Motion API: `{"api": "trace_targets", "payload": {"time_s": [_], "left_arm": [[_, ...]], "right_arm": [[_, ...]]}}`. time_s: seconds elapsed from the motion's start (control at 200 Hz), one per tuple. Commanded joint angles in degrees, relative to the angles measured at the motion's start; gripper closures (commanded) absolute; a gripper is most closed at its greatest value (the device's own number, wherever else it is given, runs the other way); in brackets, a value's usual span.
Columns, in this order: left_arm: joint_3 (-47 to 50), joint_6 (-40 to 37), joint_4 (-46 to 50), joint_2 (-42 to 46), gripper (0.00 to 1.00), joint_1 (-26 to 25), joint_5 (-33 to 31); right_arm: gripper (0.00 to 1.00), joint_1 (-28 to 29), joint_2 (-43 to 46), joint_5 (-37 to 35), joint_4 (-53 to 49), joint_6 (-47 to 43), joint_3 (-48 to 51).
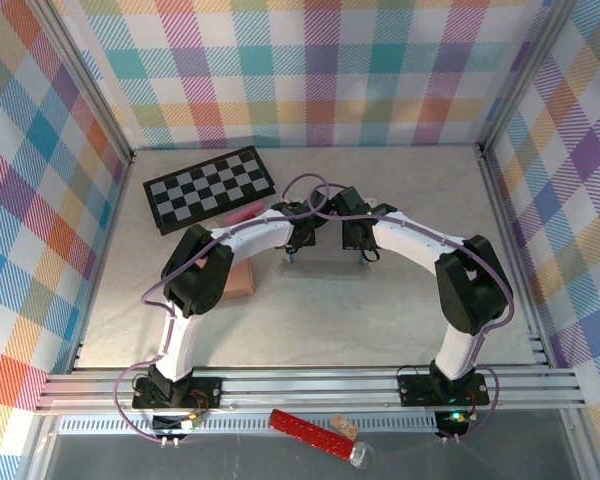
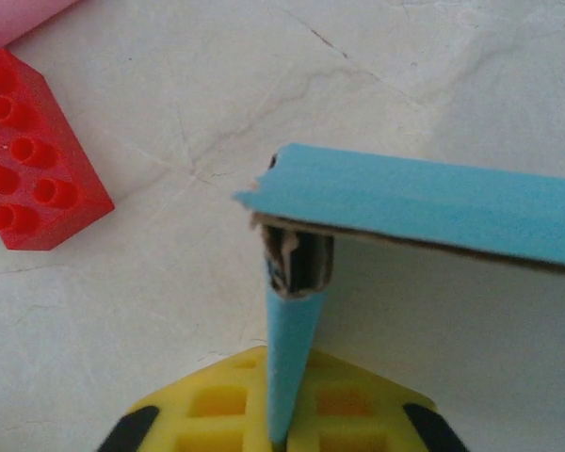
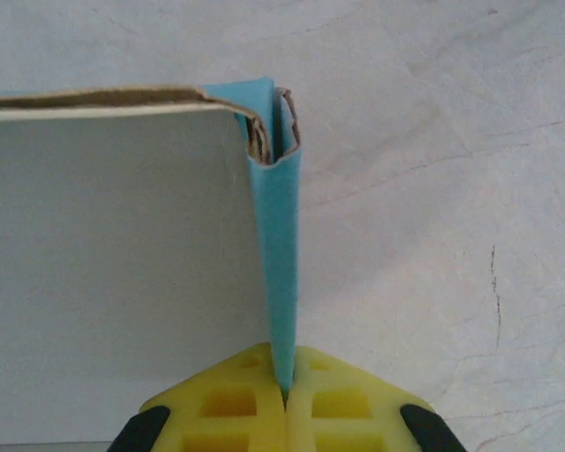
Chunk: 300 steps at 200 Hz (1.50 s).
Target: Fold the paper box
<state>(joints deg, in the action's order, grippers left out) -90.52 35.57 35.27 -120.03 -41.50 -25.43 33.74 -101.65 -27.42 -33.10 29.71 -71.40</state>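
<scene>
The left gripper has its yellow fingers closed on a thin blue wall of the paper box, the wall standing on edge in the narrow seam between them and filling it. The right gripper is clamped in the same way, its yellow pads meeting on another upright blue wall that narrows to a sliver where it enters the grip. Beyond each grip the pinched wall rises to a corner of the box, where the card is doubled over and its brown inner layers show at the fold. From the left gripper's corner a long blue side runs off to the right of that view. From the right gripper's corner a side with a brown top edge and a pale inner face runs off to the left. From above, the two arms reach in toward each other over the middle of the table, their grippers close together with the box between them. A red building block lies on the table near the left gripper, apart from the box, and a checkerboard lies toward the far left.
</scene>
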Motion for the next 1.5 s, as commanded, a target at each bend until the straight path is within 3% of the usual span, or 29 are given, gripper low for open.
{"api": "trace_targets", "payload": {"time_s": [0.0,0.08,0.235,0.64,0.855,1.01,1.315,1.495], "left_arm": [[2.85,-2.02,-1.63,1.67,0.78,0.24,3.95],[3.06,-3.73,-1.63,3.57,0.69,1.20,6.18],[4.51,-4.96,-0.83,6.36,0.65,2.60,9.38],[4.84,-5.69,-0.90,2.97,0.72,3.79,13.30],[3.14,-6.13,-1.10,0.98,0.86,3.81,13.81],[3.69,-6.13,-1.23,1.75,1.00,3.66,11.32],[4.45,1.56,5.09,2.95,1.00,-0.07,-3.30],[5.71,4.94,3.41,3.34,1.00,-0.73,-3.64]], "right_arm": [[1.00,0.64,-1.03,0.01,-2.32,1.40,-0.77],[1.00,0.59,-0.84,-0.03,-2.23,1.31,-0.65],[1.00,0.59,-1.08,-0.34,-2.32,1.21,-0.86],[1.00,0.54,-1.01,-0.18,-2.12,1.63,-0.78],[1.00,0.54,-0.83,-0.28,-2.10,1.41,-0.63],[1.00,0.51,-0.53,-0.29,-1.63,1.22,-0.37],[1.00,0.54,-0.05,0.11,-1.70,2.52,0.68],[1.00,0.58,0.83,0.38,-1.78,4.00,2.21]]}}
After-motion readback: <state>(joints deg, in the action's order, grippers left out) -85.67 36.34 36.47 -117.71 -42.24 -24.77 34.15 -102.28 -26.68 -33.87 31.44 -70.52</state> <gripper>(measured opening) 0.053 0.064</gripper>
